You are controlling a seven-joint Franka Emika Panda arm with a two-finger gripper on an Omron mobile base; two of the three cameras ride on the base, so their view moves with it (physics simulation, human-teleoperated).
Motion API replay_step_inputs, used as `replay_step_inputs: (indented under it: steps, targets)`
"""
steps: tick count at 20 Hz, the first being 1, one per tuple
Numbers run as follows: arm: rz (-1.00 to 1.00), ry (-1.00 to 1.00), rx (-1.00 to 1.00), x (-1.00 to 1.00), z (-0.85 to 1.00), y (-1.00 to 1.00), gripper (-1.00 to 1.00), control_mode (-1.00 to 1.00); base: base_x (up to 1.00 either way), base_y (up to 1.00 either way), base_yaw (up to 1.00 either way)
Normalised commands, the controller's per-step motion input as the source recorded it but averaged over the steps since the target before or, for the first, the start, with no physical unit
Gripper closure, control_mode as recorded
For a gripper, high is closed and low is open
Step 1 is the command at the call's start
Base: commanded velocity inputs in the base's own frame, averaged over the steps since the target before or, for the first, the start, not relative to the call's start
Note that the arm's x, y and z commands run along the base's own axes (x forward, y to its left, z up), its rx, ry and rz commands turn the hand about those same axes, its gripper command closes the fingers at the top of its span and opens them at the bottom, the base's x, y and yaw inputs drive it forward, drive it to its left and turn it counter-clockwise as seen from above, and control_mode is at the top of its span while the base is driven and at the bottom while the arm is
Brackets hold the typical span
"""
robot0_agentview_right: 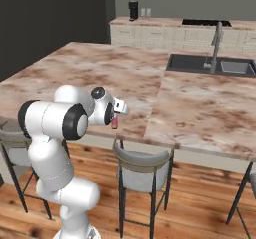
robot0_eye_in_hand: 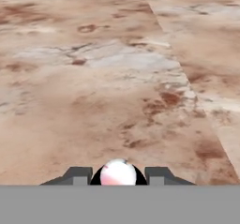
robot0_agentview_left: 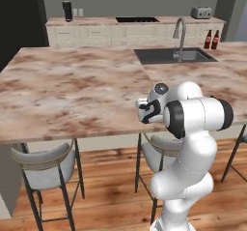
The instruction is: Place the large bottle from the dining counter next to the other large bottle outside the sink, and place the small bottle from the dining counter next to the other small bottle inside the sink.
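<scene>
Gripper [robot0_agentview_right: 116, 121]: over the near counter edge, fingers clamped on a small bottle [robot0_eye_in_hand: 118, 173], its rounded end between the tips.
Counter [robot0_agentview_left: 72, 90]: bare marbled stone ahead.
Sink [robot0_agentview_left: 171, 55]: far side, with faucet [robot0_agentview_left: 179, 36].
Two bottles [robot0_agentview_left: 211, 40]: right of sink.
Stools [robot0_agentview_left: 46, 165]: below.

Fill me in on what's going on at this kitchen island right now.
The white robot arm holds its two-finger gripper by the near edge of the long pinkish-brown marbled dining counter. A small pinkish-red item, apparently the small bottle, sits between the finger tips. The dark grey rectangular sink with its tall curved steel faucet lies farther back, and two dark brown bottles stand on the counter to its right. The held item has not yet reached the sink.
</scene>
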Motion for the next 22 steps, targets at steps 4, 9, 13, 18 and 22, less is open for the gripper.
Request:
replay_step_inputs:
  steps: [4, 9, 13, 18, 22]
  targets:
    - [0.0, 0.0, 0.0, 0.0, 0.0, 0.0, 1.0, 1.0, -0.04, -0.77, 0.0]
    - [0.0, 0.0, 0.0, 0.0, 0.0, 0.0, 1.0, 1.0, -0.06, -0.75, 0.0]
    - [0.0, 0.0, 0.0, 0.0, 0.0, 0.0, 1.0, 1.0, -0.1, -0.77, 0.0]
    - [0.0, 0.0, 0.0, 0.0, 0.0, 0.0, 1.0, 1.0, -0.06, -0.77, 0.0]
    - [0.0, 0.0, 0.0, 0.0, 0.0, 0.0, 1.0, 1.0, -0.1, -0.81, 0.0]
